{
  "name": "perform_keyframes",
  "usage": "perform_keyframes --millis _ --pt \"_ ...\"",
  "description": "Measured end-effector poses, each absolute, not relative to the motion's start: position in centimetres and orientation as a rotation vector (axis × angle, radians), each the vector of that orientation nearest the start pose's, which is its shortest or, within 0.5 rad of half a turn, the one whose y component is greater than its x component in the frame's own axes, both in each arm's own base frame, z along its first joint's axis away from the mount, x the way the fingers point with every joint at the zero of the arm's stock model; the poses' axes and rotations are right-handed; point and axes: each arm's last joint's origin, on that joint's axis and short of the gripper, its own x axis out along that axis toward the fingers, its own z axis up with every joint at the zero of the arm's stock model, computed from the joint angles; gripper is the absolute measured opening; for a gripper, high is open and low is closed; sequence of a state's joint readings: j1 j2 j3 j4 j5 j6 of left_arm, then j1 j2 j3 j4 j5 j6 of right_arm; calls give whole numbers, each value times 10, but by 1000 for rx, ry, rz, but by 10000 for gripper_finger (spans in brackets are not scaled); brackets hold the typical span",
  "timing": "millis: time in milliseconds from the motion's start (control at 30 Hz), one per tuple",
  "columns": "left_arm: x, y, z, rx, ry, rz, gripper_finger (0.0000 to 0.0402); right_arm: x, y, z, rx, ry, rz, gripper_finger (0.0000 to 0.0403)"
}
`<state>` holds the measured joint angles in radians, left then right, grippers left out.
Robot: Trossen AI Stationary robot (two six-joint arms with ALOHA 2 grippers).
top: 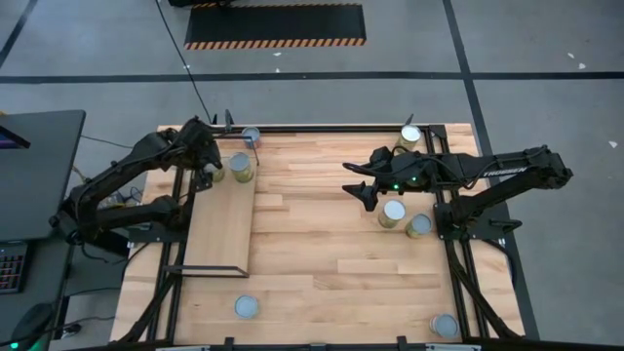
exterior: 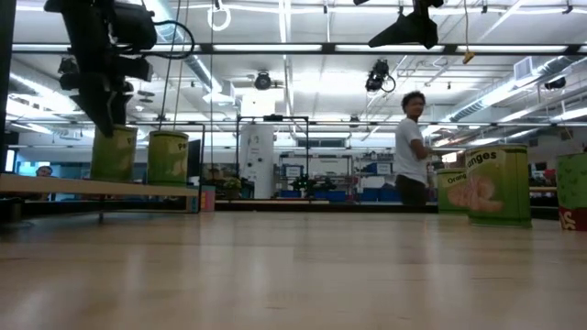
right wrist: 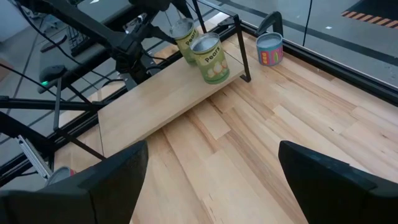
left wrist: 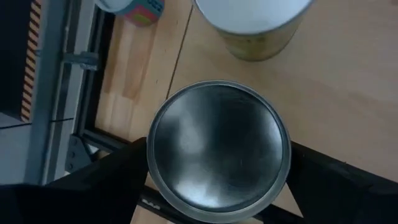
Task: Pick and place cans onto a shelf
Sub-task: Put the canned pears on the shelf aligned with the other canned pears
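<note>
Left gripper [top: 208, 172] jaws clamped on a can [left wrist: 217, 149] standing at the shelf's [top: 219, 234] far end, just beside the pears can [top: 241, 167]. Right gripper [top: 359, 183] above mid-table, jaws apart, empty; two cans [top: 393, 213] near it.

Beyond the counter [exterior: 293, 275] a person [exterior: 413, 151] in a white top stands in the workshop, side-on, under bright strip lights. A white cylindrical tank [exterior: 258, 160] stands farther back. From above, a black floor mat with orange-striped edges [top: 275, 25] lies on the grey floor past the counter's far edge, and a dark desk [top: 34, 166] with a keyboard [top: 12, 268] stands off the left side.
</note>
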<state>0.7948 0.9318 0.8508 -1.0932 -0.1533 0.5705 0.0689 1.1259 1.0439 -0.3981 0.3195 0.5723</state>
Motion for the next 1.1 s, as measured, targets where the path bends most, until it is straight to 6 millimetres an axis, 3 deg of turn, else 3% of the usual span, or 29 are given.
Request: perform_keyframes --millis 667,933,1100 --pt "107 116 259 82 1402 387 353 240 8 338 459 388 -370 369" --pt "107 116 259 97 1408 369 321 240 8 338 459 389 -370 369" --pt "107 116 259 99 1410 372 348 240 8 338 459 389 -370 369"
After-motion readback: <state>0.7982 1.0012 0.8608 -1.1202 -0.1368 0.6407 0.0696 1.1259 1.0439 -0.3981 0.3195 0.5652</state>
